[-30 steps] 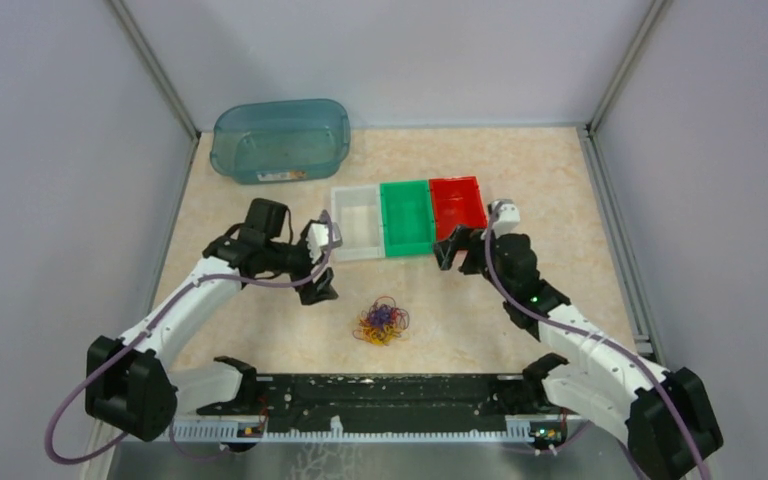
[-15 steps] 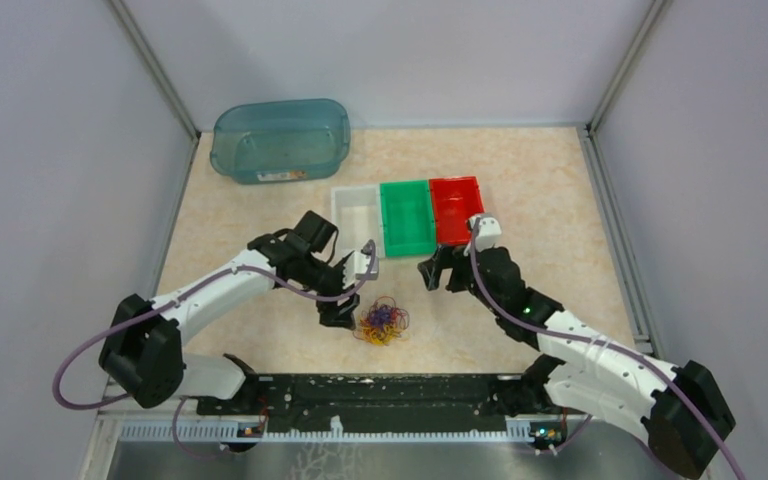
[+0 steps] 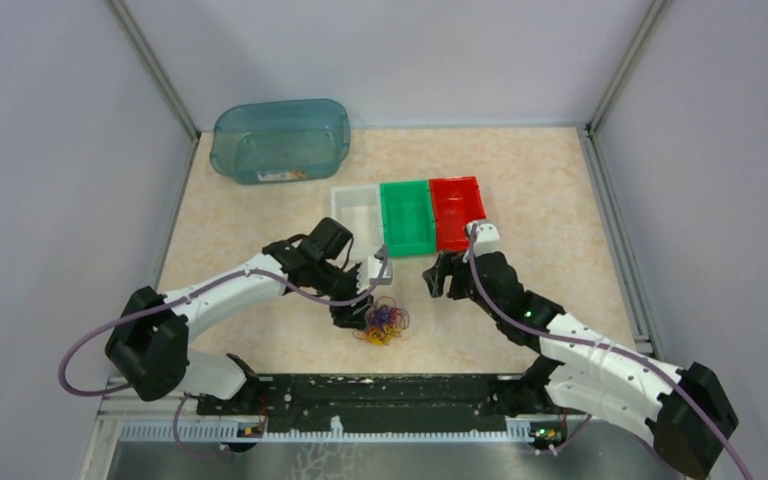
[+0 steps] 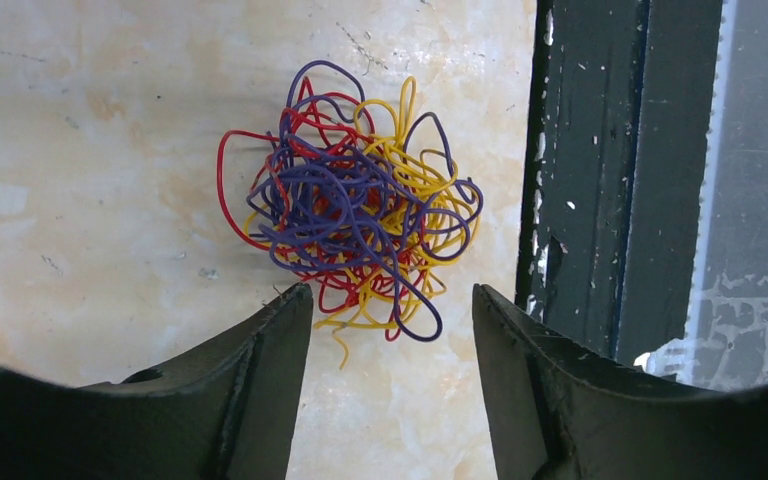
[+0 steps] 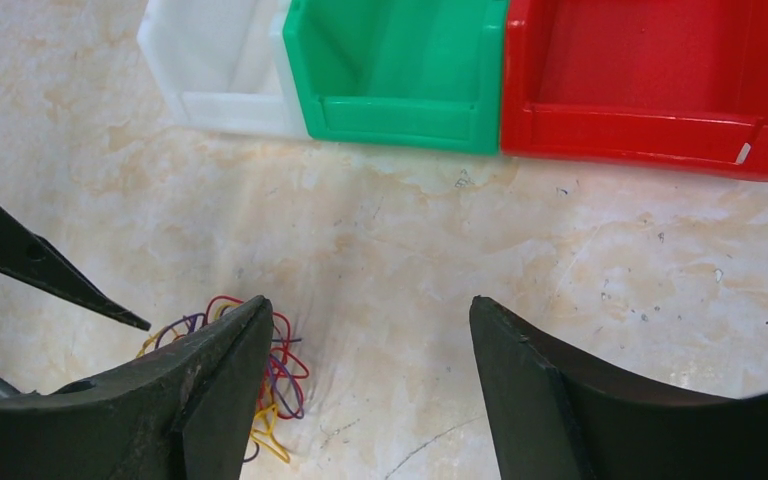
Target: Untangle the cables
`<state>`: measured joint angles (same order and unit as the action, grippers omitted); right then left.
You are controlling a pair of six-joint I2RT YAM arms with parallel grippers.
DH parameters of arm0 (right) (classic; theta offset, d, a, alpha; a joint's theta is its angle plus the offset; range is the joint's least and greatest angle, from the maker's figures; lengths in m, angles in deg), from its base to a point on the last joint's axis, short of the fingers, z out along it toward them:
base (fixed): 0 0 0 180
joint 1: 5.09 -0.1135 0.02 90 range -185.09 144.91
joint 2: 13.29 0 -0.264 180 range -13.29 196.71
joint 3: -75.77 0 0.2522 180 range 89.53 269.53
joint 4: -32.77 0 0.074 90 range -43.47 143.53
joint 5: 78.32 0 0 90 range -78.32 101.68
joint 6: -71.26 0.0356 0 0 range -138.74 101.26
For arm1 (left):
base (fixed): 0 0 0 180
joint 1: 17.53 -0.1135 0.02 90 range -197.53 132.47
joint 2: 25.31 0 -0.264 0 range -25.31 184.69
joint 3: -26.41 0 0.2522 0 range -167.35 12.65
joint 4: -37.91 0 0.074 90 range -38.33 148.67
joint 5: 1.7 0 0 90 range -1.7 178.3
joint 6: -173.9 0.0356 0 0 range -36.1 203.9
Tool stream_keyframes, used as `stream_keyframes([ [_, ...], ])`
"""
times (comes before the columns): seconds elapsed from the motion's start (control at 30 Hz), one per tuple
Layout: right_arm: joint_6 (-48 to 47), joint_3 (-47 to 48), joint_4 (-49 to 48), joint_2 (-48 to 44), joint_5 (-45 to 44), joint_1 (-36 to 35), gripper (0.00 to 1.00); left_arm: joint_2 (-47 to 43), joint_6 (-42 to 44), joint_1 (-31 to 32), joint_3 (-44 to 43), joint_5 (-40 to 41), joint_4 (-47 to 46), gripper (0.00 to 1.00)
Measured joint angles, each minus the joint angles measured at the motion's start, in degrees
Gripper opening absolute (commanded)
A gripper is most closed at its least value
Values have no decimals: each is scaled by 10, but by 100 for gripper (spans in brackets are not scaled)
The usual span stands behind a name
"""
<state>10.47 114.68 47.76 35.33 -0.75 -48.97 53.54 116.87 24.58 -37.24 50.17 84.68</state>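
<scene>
The cables [image 3: 382, 321] lie as one tangled clump of thin purple, red and yellow wires on the beige table, near the front rail. In the left wrist view the clump [image 4: 350, 205] sits just ahead of my open, empty left gripper [image 4: 392, 295]. From above, the left gripper [image 3: 353, 313] is at the clump's left edge. My right gripper [image 3: 437, 281] is open and empty, to the right of the clump and a little behind it. In the right wrist view the clump [image 5: 278, 360] shows partly behind the left finger [image 5: 215, 380] of the right gripper [image 5: 370, 305].
White [image 3: 357, 218], green [image 3: 407, 216] and red [image 3: 457, 210] bins stand in a row behind the clump. A teal tub [image 3: 281, 138] stands at the back left. The dark front rail [image 3: 390, 390] runs just in front of the clump. Grey walls enclose the table.
My left gripper has swung right and toward the front, from beside the white bin down to the clump's left edge. My right gripper has moved left and slightly forward, away from the red bin.
</scene>
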Motion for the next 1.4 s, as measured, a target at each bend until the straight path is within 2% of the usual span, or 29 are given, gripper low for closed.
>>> stream_keyframes([
  [0.3, 0, 0, 11, 0, -12, -14, 64, 19, -11, 16, 11, 29, -22, 47],
  [0.57, -1, 5, 25, 0, -18, -16, 50, 24, -3, 23, 24, 96, -35, 20],
  [0.67, 0, 9, 29, -3, -22, -22, 47, 25, -5, 23, 23, 117, -43, 16],
  [0.97, 0, 9, 30, -3, -30, -41, 47, -2, -6, 23, 8, 146, -39, 4],
  [1.07, 0, 10, 29, -2, -30, -49, 47, -19, -7, 23, -4, 145, -32, 4],
  [1.23, 0, 16, 18, 1, -32, -64, 50, -27, -16, 23, -21, 134, -25, 9],
  [1.4, -1, 20, 13, 11, -35, -80, 50, -26, -24, 23, -19, 139, -23, 21],
])
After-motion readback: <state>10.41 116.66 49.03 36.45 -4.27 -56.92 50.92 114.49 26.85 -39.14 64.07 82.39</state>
